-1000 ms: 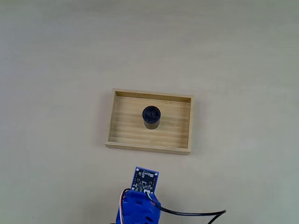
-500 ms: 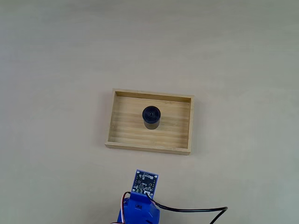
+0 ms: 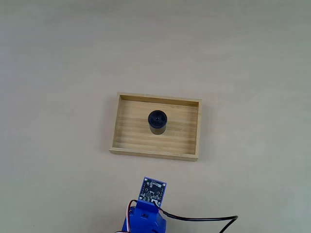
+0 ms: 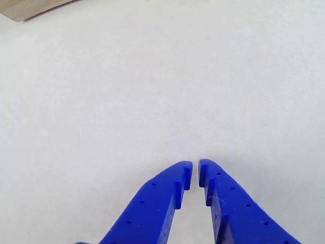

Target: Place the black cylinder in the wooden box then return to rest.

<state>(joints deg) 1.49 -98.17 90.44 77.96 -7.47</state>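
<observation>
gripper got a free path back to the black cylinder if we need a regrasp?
Probably yes: the black cylinder stands upright in the wooden box, only low walls and bare table between it and the gripper.

Shallow rectangular box of light wood (image 3: 156,148): pale unfinished-looking timber, fine grain running lengthwise across plank floor, matt, low walls with smooth sawn edges. Corner of same wood visible at top left of the other view (image 4: 30,9), grain streaked.
Small black cylinder (image 3: 157,122): matt dark sides, round top with faint sheen, likely plastic.
Pale beige table surface (image 3: 58,63): smooth, matt, very faint speckle; nearly white and evenly dull in the other view (image 4: 152,91).
Blue two-finger gripper (image 4: 195,171): moulded plastic, smooth, semi-matt, small round dimples along both fingers.
Small blue circuit board (image 3: 153,190): flat, slightly glossy, tiny components.
Thin black cable (image 3: 204,219): smooth rubbery sheath.
</observation>
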